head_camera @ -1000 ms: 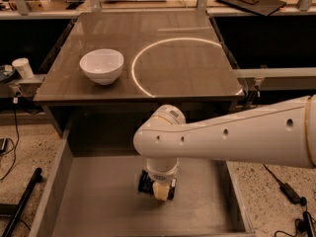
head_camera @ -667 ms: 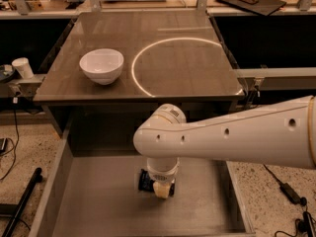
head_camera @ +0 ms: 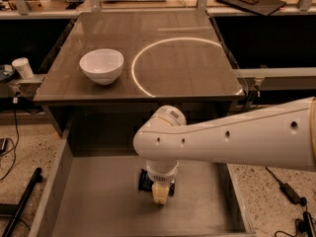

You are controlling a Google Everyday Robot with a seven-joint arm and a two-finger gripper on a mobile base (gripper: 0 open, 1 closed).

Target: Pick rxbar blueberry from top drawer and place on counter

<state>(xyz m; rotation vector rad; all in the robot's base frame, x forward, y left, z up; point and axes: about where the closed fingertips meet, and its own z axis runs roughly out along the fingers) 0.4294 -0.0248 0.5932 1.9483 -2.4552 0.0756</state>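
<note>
1. The top drawer [head_camera: 98,201] stands pulled open at the near edge of the view, below the front edge of the desk [head_camera: 197,78]. Its flat grey bottom and low side walls are exposed.
2. The claw [head_camera: 159,195] is lowered inside the drawer, right of centre, pointing straight down. It sits directly at the rxbar blueberry [head_camera: 145,180].
3. Claw state: cannot tell. The wrist housing hides the contact area, so it is not visible whether the claw is open, closed or gripping the bar.
4. The rxbar blueberry lies on the drawer bottom. Its dark ends show on both sides of the claw; the middle is covered by the wrist and fingers.
5. The white arm [head_camera: 237,142] enters from the right side and crosses over the right half of the drawer.
6. The desk lies beyond the drawer. Its glossy brown top carries a white bowl [head_camera: 101,66] on the left part, upright.
7. A bright ring-shaped reflection [head_camera: 133,73] curves across the desk just right of the bowl.
8. A white paper cup [head_camera: 22,67] stands on a ledge to the left of the desk.
9. Speckled floor [head_camera: 24,147] shows on both sides of the drawer; a black cable [head_camera: 286,186] lies on it at the right.
</note>
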